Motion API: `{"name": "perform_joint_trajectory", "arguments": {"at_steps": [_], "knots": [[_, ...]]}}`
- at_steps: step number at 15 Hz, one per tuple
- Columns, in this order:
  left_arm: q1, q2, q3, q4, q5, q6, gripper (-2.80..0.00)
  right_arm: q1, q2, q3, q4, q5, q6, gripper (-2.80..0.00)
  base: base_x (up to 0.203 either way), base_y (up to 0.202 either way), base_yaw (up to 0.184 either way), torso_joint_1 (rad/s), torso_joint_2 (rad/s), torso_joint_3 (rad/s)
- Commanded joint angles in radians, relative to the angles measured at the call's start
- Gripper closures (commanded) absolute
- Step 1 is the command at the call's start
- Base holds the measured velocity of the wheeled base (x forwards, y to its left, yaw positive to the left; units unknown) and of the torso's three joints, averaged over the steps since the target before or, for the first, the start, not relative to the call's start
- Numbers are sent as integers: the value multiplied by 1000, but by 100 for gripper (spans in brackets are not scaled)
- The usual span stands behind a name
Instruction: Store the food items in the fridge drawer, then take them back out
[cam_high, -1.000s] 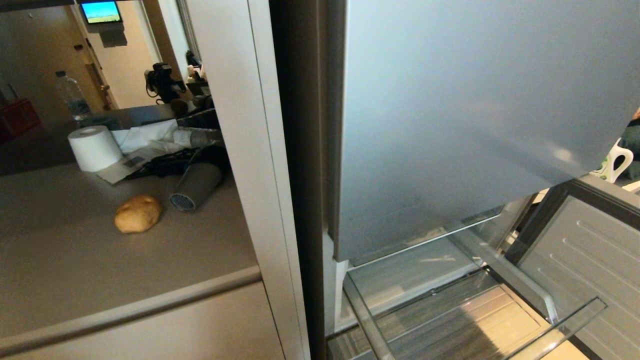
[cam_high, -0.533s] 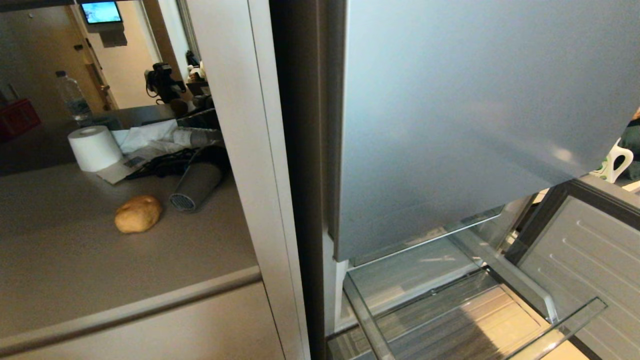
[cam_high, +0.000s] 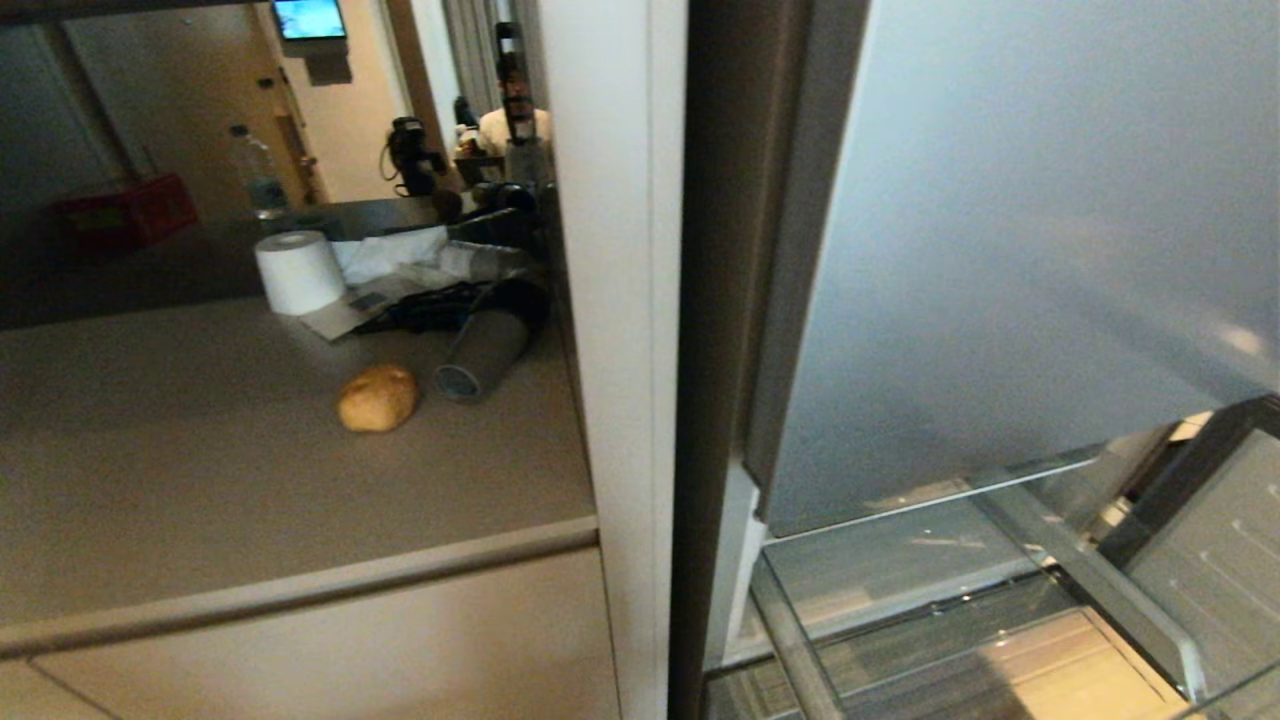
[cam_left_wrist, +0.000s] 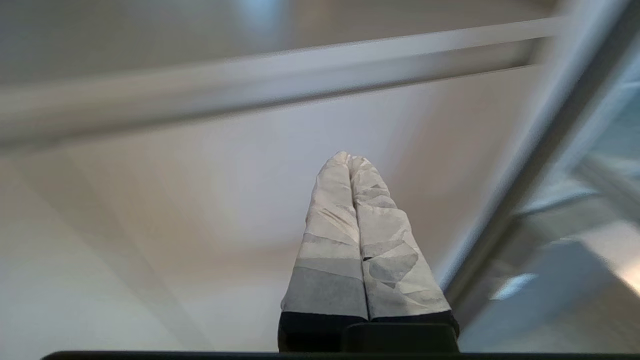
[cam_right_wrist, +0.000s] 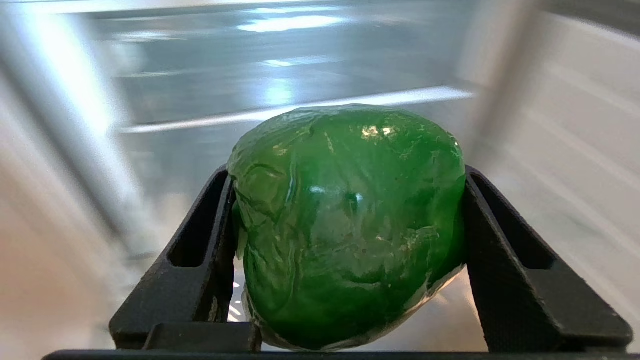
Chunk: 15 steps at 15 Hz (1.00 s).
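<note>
Right claw (cam_right_wrist: 350, 210) clamped on green pepper (cam_right_wrist: 350, 225), one finger each side. Left claw (cam_left_wrist: 350, 159) pressed shut, empty, before cabinet front (cam_left_wrist: 150, 210).

We list three items. Glossy dark-green bell pepper (cam_right_wrist: 350, 225): wrinkled skin, wedged between two black fingers (cam_right_wrist: 505, 260). Rounded tan-brown potato-like lump (cam_high: 377, 398): resting beside a grey tube on the beige countertop (cam_high: 200, 470). Wide shallow see-through plastic fridge drawer (cam_high: 800, 650): pulled out, ribbed floor visible, we see nothing inside.
</note>
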Motion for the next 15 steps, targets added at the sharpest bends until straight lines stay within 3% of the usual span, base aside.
{"name": "perform_joint_trajectory", "arguments": {"at_steps": [1,6,15], "knots": [[1,2,0,0,0,0,0,0,2,31,-1,0,1,0,-3,-9,215,5,0,0],[1,2,0,0,1,0,0,0,0,31,-1,0,1,0,1,-7,154,4,5,2],[1,2,0,0,0,-2,0,0,2,31,-1,0,1,0,0,0,0,0,0,0]]}}
